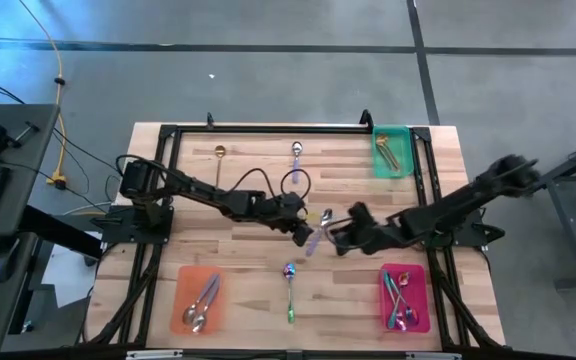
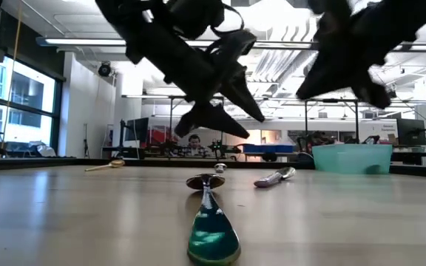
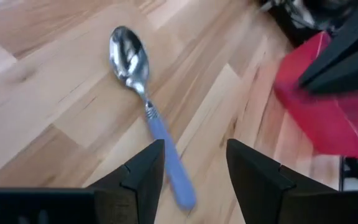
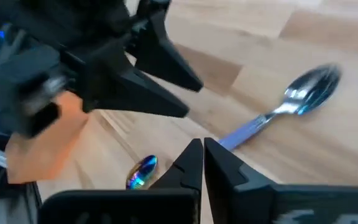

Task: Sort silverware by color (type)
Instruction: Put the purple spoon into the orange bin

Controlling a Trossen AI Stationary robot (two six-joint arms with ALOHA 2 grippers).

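Blue-handled spoon (image 1: pixel 315 232) lies flat mid-table, between both grippers. Left gripper (image 3: pixel 194 165) hovers over its handle, fingers apart; right gripper (image 4: pixel 202 163) beside it, fingers together and empty. Likely light, stiff, slippery — pinch across the handle. Rainbow spoon (image 1: pixel 290 290) lies nearer the front edge; the two arms crowd each other — collision risk.

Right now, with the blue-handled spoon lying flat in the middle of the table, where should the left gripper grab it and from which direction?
Grip the blue-handled spoon across its narrow handle, just behind the bowl, coming straight down from above. It lies flat on the table, so only its thin sides offer a hold. The left gripper hangs open over the handle's end.
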